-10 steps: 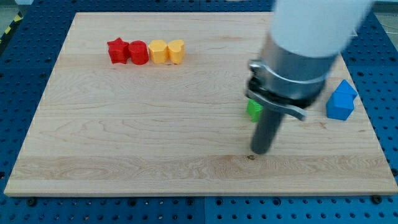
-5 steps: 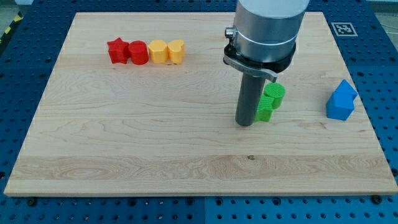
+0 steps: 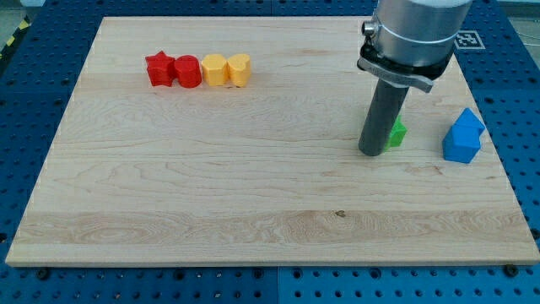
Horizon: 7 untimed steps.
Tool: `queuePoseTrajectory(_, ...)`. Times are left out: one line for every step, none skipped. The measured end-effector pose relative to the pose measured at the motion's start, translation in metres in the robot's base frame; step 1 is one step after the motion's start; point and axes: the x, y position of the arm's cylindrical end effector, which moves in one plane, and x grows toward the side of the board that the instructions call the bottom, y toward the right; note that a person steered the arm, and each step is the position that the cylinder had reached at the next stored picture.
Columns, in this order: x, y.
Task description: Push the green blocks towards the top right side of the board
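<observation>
My tip (image 3: 371, 153) rests on the board right of centre. The rod stands in front of the green blocks, and only a small green part (image 3: 396, 133) shows at its right side, touching or nearly touching the rod. I cannot tell how many green blocks are behind it or their shape. The board's top right corner lies above and right of them.
A red star (image 3: 158, 68), a red block (image 3: 187, 72), a yellow block (image 3: 214, 70) and a yellow heart-like block (image 3: 240, 69) form a row at the upper left. Two blue blocks (image 3: 463, 136) sit close together near the right edge. The wooden board (image 3: 211, 194) lies on a blue pegboard.
My tip went from the lower middle up and left of the green blocks, then right. The green blocks have shifted right and are now mostly hidden behind the rod.
</observation>
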Motion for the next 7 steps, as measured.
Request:
queuePoseTrajectory(-0.017, 0.004)
queuePoseTrajectory(-0.036, 0.006)
queuePoseTrajectory(-0.055, 0.015)
queuePoseTrajectory(-0.072, 0.032)
queuePoseTrajectory(-0.087, 0.049)
queuePoseTrajectory(-0.113, 0.048)
queuePoseTrajectory(-0.145, 0.055)
